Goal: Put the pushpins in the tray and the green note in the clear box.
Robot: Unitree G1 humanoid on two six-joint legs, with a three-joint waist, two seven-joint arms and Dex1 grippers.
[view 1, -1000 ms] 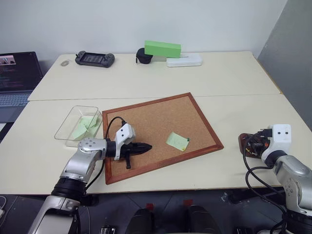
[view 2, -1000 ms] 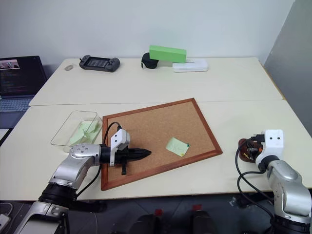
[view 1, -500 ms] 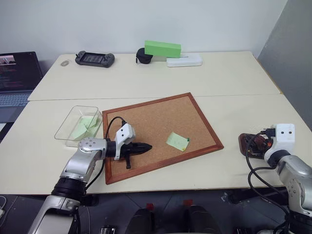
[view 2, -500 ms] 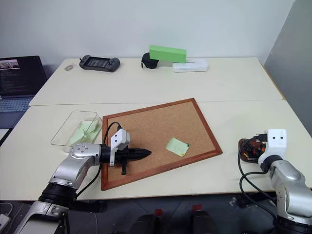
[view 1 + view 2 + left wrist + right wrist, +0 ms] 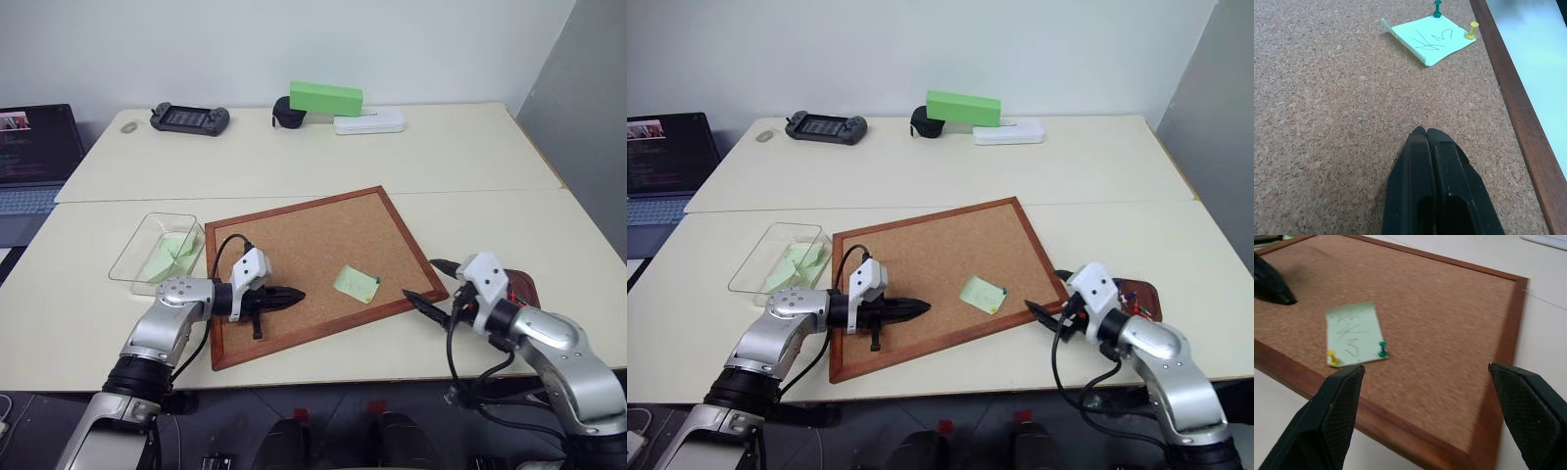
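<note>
Pale-green square paper note (image 5: 357, 283) pinned on cork board (image 5: 294, 245) by green pushpin (image 5: 1382, 349), yellow pushpin (image 5: 1331, 354) | right pincer (image 5: 432, 285) open, note at its 9 o'clock, nearer | left pincer (image 5: 294, 294) closed, empty

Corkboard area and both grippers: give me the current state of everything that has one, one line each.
green note: on the corkboard, pinned
green pushpin: stuck in the note
yellow pushpin: stuck in the note
clear box: open-topped, green paper inside
tray: beside the right arm, contents hard to tell
left gripper: shut, empty, over the board
right gripper: open, empty, at the board's corner
laptop: screen lit
</note>
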